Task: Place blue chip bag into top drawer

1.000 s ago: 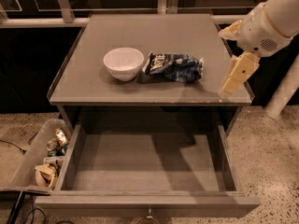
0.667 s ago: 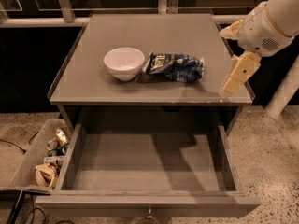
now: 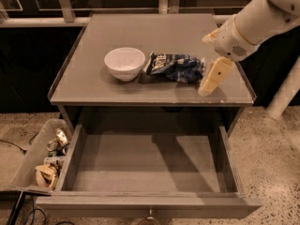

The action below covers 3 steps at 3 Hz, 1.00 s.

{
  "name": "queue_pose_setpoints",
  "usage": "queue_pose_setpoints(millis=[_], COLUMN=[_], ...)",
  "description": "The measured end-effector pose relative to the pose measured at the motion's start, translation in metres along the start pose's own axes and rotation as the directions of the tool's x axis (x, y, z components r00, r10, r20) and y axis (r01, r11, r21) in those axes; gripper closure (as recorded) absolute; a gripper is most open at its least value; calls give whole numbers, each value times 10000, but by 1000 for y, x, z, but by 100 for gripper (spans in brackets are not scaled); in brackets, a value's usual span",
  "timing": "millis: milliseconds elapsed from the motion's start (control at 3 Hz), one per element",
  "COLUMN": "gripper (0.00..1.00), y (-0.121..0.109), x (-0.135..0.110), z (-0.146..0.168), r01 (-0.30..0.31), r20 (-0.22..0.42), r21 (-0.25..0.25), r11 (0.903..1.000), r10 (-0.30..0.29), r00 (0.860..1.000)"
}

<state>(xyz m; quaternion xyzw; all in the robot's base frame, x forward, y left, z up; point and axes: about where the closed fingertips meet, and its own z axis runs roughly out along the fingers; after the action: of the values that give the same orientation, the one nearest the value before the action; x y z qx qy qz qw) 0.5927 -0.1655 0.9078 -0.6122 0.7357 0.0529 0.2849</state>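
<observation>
Reach-for-the-bag step, nothing gripped yet. The gripper [image 3: 207, 62] hung near the worktop's right edge, jaws spread wide, just beside the blue chip bag [image 3: 176, 67] lying right of centre. The top drawer [image 3: 145, 165] stood open below the front edge. Next, likely: straddle the bag's right end, then pinch.

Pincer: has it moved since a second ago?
Yes. The open pincer moved left, now at the right end of the crumpled dark blue foil chip bag, which stays beside the round white bowl.
</observation>
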Motion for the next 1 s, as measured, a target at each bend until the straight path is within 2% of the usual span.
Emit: queue_pose_setpoints(millis=[333, 667, 1000], gripper=[0, 0, 0], y=[-14, -37, -37], x=[-4, -10, -10], z=[33, 85, 85], r01=[-220, -564, -561], r20=[32, -43, -42], r21=[-78, -295, -309], r11=[9997, 9980, 9979], r10=[220, 563, 560], r00=[9998, 9984, 9984])
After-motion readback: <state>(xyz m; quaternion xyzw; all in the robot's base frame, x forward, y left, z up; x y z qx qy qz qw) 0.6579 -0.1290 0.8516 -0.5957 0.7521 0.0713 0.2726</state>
